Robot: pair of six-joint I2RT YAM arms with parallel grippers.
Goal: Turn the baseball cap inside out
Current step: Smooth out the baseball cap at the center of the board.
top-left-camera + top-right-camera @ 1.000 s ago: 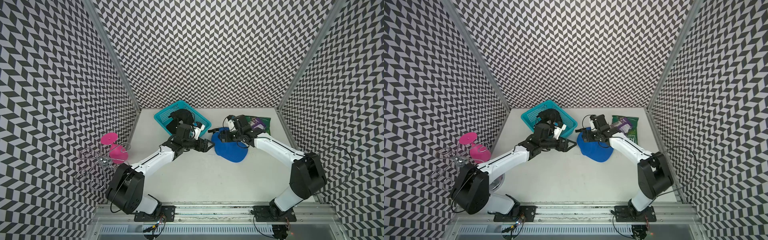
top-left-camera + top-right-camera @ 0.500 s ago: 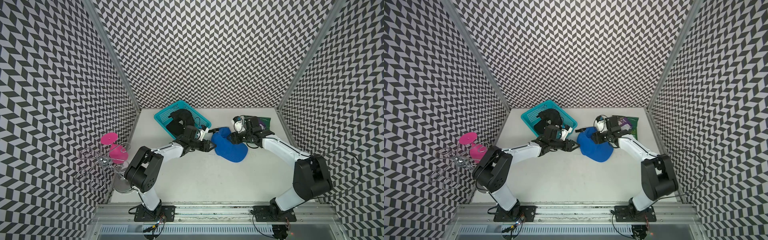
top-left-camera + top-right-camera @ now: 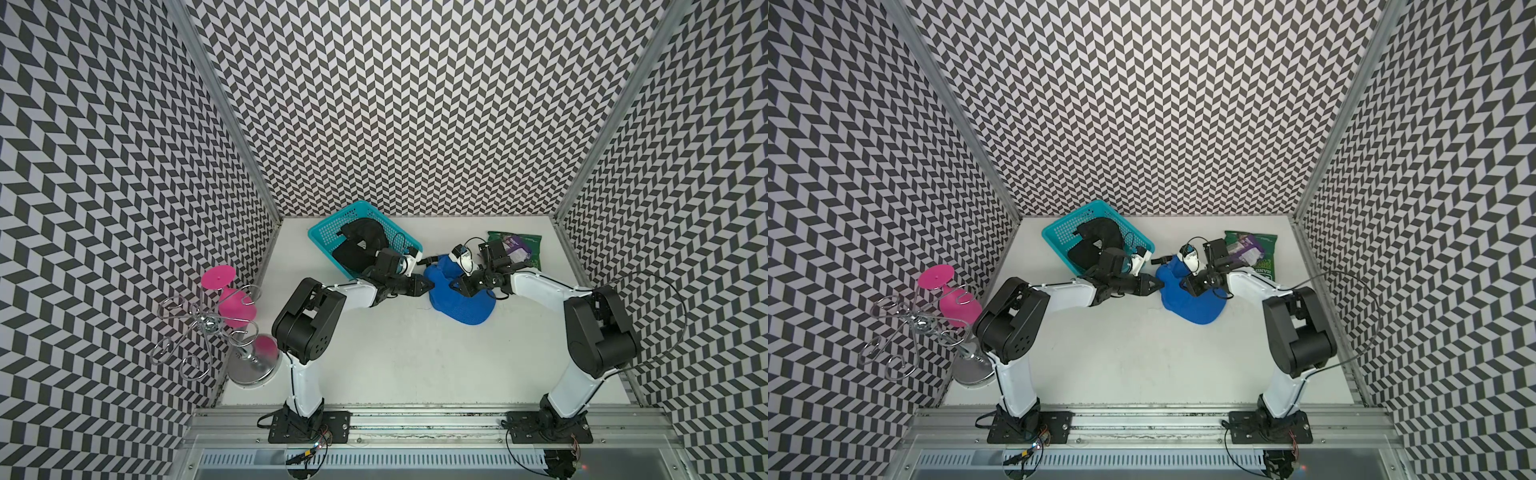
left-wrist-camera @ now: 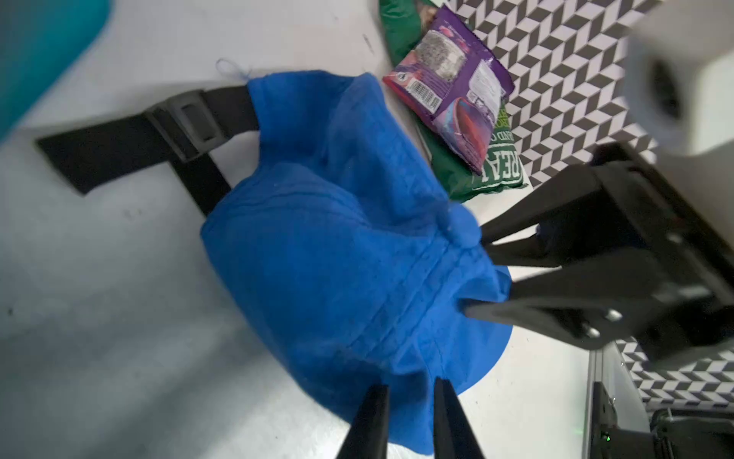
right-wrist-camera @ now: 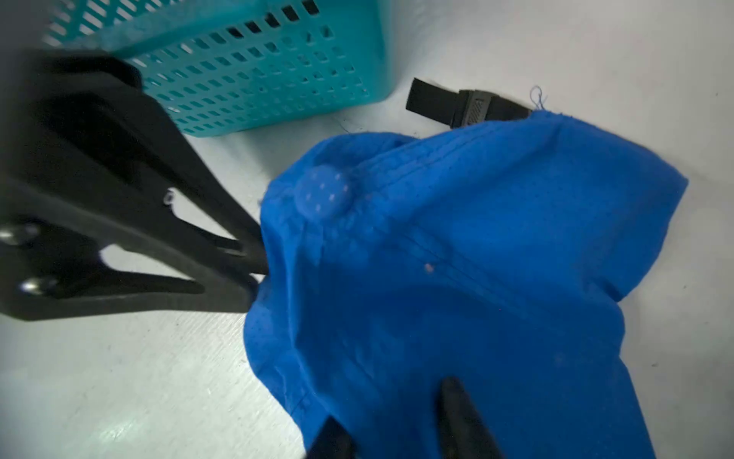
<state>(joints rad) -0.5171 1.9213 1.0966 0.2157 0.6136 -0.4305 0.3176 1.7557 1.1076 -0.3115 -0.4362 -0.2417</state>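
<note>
On the table [image 3: 395, 353], my left pincer [image 3: 429, 286] and right pincer [image 3: 457, 286] each pinch a fold of the cap [image 3: 463, 307] — crown button facing outward, so I judge the turning not yet begun — basket [image 3: 328, 228] just behind.

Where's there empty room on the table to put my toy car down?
The biggest bare patch of table is in the middle, between the blue cap and the front rail. A smaller strip is free by the back wall, between the basket and the snack bags. It's crowded around the cap and by the glass rack.
</note>
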